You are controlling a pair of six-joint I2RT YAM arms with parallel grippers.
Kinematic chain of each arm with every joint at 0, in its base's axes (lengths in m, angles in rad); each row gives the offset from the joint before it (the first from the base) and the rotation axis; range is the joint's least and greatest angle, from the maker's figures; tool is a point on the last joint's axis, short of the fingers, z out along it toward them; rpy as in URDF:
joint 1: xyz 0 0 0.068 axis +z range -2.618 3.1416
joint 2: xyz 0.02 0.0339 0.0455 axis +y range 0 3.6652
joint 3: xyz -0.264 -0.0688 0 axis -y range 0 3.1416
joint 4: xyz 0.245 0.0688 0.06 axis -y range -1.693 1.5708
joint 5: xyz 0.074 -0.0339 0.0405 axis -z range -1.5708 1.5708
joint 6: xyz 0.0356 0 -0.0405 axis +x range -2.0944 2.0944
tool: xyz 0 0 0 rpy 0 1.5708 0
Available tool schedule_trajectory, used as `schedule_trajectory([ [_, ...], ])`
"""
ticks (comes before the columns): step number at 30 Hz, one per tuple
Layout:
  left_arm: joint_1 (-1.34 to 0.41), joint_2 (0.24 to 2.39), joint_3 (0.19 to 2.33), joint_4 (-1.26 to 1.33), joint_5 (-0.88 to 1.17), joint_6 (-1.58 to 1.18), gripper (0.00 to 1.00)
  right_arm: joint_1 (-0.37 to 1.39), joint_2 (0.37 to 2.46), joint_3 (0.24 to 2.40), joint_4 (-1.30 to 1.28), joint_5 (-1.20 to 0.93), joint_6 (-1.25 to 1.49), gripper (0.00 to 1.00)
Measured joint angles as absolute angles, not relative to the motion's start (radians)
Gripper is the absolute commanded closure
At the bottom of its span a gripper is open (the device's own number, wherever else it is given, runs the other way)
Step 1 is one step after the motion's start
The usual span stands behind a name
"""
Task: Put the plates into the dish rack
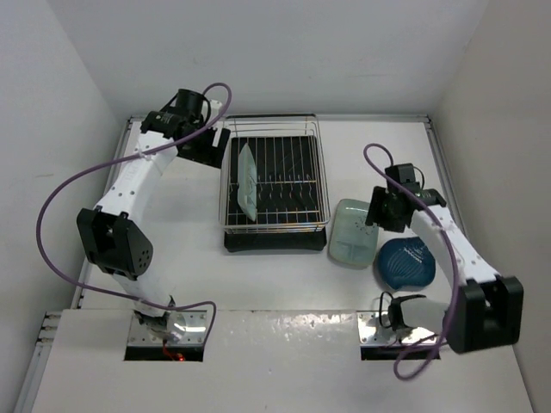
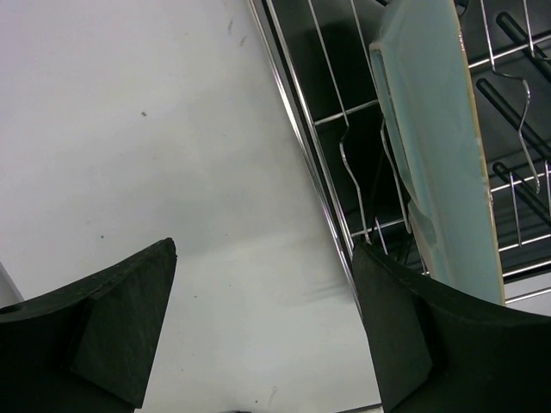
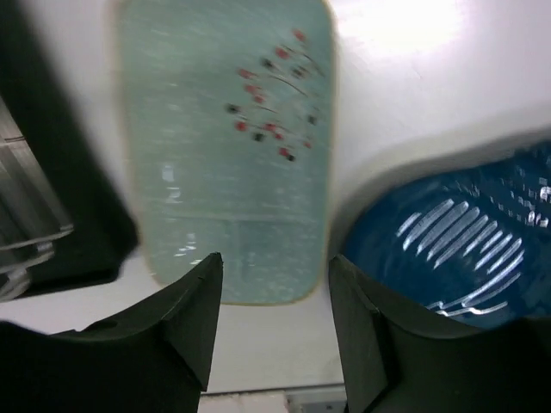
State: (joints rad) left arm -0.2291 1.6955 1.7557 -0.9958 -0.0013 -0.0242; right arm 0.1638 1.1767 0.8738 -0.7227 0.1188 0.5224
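Note:
The dish rack (image 1: pixel 324 176) stands at the middle of the table, chrome bars over a black tray. One mint-green plate (image 1: pixel 247 182) stands on edge in its left part, also seen in the left wrist view as a plate (image 2: pixel 439 155) behind the rack's rim (image 2: pixel 303 146). My left gripper (image 1: pixel 209 149) hovers just outside the rack's left side, open (image 2: pixel 263 327), only bare table between its fingers. A second mint plate (image 1: pixel 351 232) lies flat right of the rack, beside the dark blue plate (image 1: pixel 406 262). My right gripper (image 1: pixel 377 212) is open (image 3: pixel 275 284) above the flat mint plate's (image 3: pixel 224 163) right edge, holding nothing; the blue plate (image 3: pixel 456 232) lies to its right.
White walls close in the table on the left, back and right. The rack's black base (image 3: pixel 60 215) lies close to the left of the flat mint plate. Purple cables loop from both arms. The arm bases sit at the near edge.

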Motion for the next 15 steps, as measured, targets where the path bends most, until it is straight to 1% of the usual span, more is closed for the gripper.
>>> schedule_trajectory([
  [2,-0.229,1.69,1.752,-0.995,0.009,-0.014,0.13,0.076,1.254,0.852,-0.731,0.081,0.522,0.48],
  [5,-0.229,1.675,1.751,-0.991,0.027,-0.004,0.13,-0.005,1.341,0.837,-0.713,0.02,0.522,0.47],
  [11,-0.229,1.656,1.752,-0.984,0.057,0.019,0.13,-0.051,1.485,0.812,-0.608,-0.059,0.515,0.47],
  [13,-0.229,1.655,1.754,-0.985,0.068,0.024,0.13,-0.051,1.52,0.811,-0.574,-0.081,0.508,0.49],
  [15,-0.231,1.655,1.761,-0.985,0.075,0.03,0.13,-0.053,1.546,0.809,-0.539,-0.094,0.502,0.54],
])
